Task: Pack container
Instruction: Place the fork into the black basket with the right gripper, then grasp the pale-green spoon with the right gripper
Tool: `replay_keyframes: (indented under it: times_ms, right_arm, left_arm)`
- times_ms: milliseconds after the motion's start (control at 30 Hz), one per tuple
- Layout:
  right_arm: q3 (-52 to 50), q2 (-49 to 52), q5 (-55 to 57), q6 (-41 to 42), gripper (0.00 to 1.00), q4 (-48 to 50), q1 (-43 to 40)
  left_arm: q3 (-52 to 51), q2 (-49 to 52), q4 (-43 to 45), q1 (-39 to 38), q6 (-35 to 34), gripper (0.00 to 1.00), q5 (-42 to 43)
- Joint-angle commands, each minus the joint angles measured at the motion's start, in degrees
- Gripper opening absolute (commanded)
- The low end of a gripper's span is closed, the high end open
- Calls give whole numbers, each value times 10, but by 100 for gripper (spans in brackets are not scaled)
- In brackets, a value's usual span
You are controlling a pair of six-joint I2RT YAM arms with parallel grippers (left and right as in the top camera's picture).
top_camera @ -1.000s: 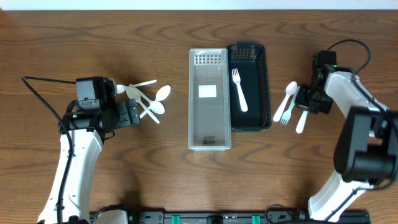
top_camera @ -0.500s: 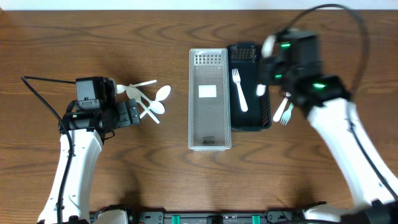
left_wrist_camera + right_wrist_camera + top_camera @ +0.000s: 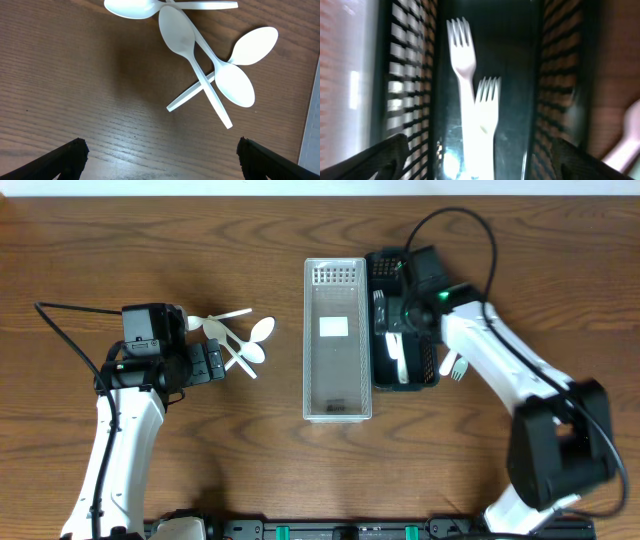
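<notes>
A black mesh basket [image 3: 428, 298] stands beside a clear plastic container [image 3: 308, 340] at the table's middle. Two white forks [image 3: 462, 55] [image 3: 487, 100] lie lengthwise on the basket floor, overlapping. My right gripper [image 3: 396, 322] [image 3: 480, 162] hovers over them, open, its fingers wide apart above the basket's side walls [image 3: 410, 75]. Several white spoons [image 3: 240, 340] [image 3: 200, 55] lie crossed on the wood at the left. My left gripper [image 3: 214, 364] [image 3: 160, 160] stands open just short of them, with nothing between its fingers.
One pale green fork [image 3: 456, 366] lies on the table right of the basket, partly under my right arm. A pale utensil end [image 3: 630, 130] shows blurred at the right edge of the right wrist view. The clear container holds only a white label [image 3: 334, 326].
My right arm swung from the utensils on the right to over the black basket and its gripper opened; a second fork now lies in the basket. The left arm stayed still.
</notes>
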Motion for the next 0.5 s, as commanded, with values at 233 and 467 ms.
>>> replay_keyframes:
  times_ms: [233,467]
  right_arm:
    - [17,-85,78,78,71,-119,-158]
    - [-9,-4,53,91,72,-121,-202]
  left_arm:
    - [10,2,-2,2,5,98,-7]
    - [10,2,-2,2,5,98,-7]
